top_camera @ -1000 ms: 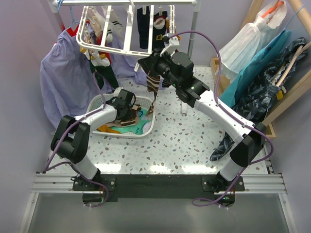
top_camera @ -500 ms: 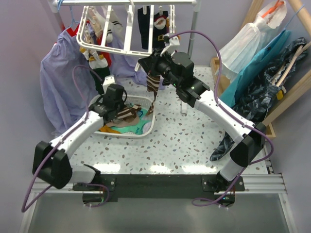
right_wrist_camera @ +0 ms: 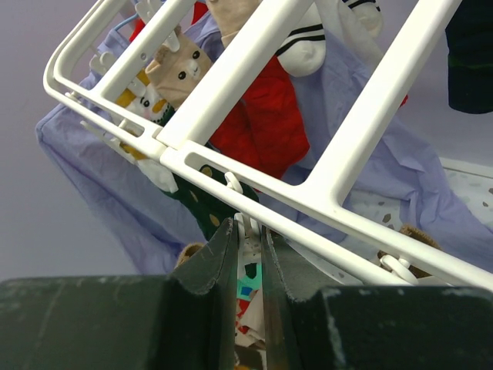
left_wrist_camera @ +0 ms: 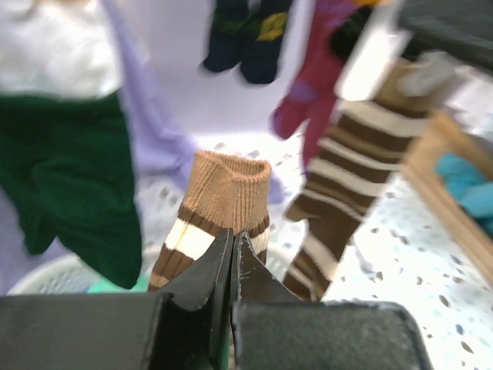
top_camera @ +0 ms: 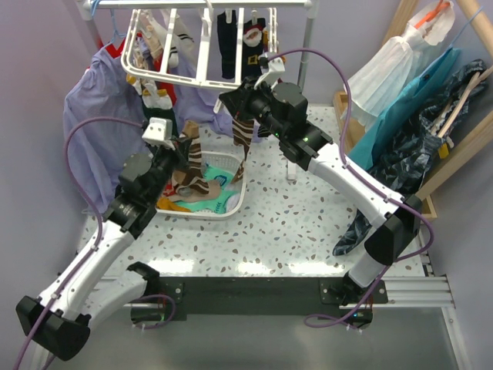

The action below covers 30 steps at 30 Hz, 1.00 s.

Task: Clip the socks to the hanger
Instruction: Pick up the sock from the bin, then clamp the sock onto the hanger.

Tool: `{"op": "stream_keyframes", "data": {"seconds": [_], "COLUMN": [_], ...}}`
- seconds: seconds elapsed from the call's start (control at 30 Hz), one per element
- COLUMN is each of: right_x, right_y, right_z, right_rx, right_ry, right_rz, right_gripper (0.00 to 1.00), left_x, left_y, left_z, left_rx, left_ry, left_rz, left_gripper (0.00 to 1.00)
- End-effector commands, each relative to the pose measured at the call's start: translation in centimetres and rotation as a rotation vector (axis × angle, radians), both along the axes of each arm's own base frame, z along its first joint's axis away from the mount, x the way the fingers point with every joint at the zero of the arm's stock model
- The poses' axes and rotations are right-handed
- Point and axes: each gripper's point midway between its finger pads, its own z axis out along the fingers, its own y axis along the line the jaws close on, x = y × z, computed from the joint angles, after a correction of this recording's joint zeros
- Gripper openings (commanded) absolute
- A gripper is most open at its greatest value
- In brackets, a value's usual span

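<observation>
The white hanger [top_camera: 202, 48] hangs at the back with several socks clipped on it, and its bars fill the right wrist view [right_wrist_camera: 308, 185]. My right gripper [top_camera: 229, 102] is up at its front edge, shut on a small white clip [right_wrist_camera: 248, 225] under a bar. A brown-cream striped sock [top_camera: 242, 136] hangs just below it. My left gripper [top_camera: 187, 148] is above the basket, shut on another brown-cream striped sock [left_wrist_camera: 223, 196], which dangles from it [top_camera: 189, 176]. In the left wrist view the hanging striped sock [left_wrist_camera: 347, 169] is to the right and a dark green sock [left_wrist_camera: 69, 177] to the left.
A white slotted basket [top_camera: 235, 202] with more socks stands under my left gripper. A lavender shirt [top_camera: 100, 116] hangs at the back left. Clothes [top_camera: 416, 116] and a wooden frame [top_camera: 454, 146] crowd the right side. A metal rack pole [top_camera: 310, 35] stands behind.
My left arm has lifted the striped sock out of the basket, and its elbow has swung out to the near left. My right arm has not moved.
</observation>
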Motion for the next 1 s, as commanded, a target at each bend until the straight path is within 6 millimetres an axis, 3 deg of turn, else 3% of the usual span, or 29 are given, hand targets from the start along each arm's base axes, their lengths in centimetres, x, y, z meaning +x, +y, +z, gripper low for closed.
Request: {"op": "stream_keyframes", "data": {"seconds": [0.0,0.13,0.43,0.73,0.97], "right_x": [-1.2,-1.1,-2.0,-2.5,-2.7], "right_y": [-0.8,-0.7,-0.4,-0.5,-0.6], "right_z": [3.2,3.3,3.9,5.0,4.4], "right_rx": [0.034,0.035,0.027,0.023,0.0], "right_ry": [-0.053,-0.052,-0.068,-0.103,-0.088], "right_rz": [0.018,0.021,0.067,0.088,0.095], "right_gripper": [0.13,0.13,0.13,0.13,0.13], "left_x": [-2.1,-2.2,-0.7,0.5,1.2], "left_y": [-3.4,-4.8,-5.5,-5.9,-5.9], "left_z": [4.6,4.9,6.4,5.6,5.6], "left_rx": [0.076,0.125,0.183,0.214,0.226], "left_ry": [-0.321,-0.391,-0.555,-0.583,-0.59], "left_rz": [-0.244,-0.318,-0.303,-0.294,-0.28], "left_gripper": [0.0,0.0,0.0,0.0,0.0]}}
